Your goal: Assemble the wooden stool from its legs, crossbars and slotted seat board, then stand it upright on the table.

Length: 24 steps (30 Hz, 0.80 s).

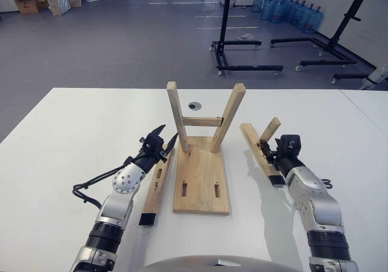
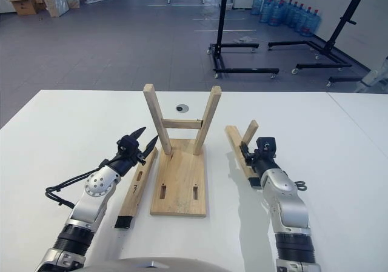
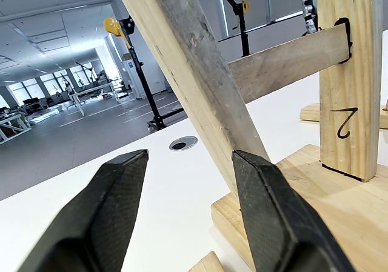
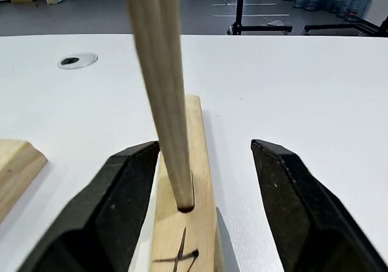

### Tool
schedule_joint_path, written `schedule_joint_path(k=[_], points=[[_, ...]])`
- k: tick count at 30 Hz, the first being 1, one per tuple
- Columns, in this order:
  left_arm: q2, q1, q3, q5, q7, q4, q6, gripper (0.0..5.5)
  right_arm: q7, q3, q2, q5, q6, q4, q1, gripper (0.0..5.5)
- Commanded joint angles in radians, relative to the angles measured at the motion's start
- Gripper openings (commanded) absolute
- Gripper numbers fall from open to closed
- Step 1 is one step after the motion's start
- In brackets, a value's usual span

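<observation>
On the bench, left fingers gape empty by the upright leg; right fingers straddle a crossbar, unclosed; stiff, light wood, probably best gripped mid-length.

We see pale, bare wood with visible grain in the seat board and the two legs standing on it; the surface under the board looks smooth, matt white.

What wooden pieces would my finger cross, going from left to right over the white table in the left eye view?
flat leg → seat board → other flat leg with a crossbar stuck in it
</observation>
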Motion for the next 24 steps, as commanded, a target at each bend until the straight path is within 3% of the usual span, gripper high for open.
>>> schedule_joint_path(k=[1, 24], points=[[-0.001, 0.0, 0.006, 0.014, 0.013, 0.003, -0.012, 2.52, 0.012, -0.045, -0.012, 0.022, -0.013, -0.007, -0.063, 3.0], [-0.002, -0.045, 0.015, 0.014, 0.026, 0.069, -0.058, 2.52, 0.066, -0.125, -0.081, 0.07, -0.081, 0.02, -0.406, 3.0]])
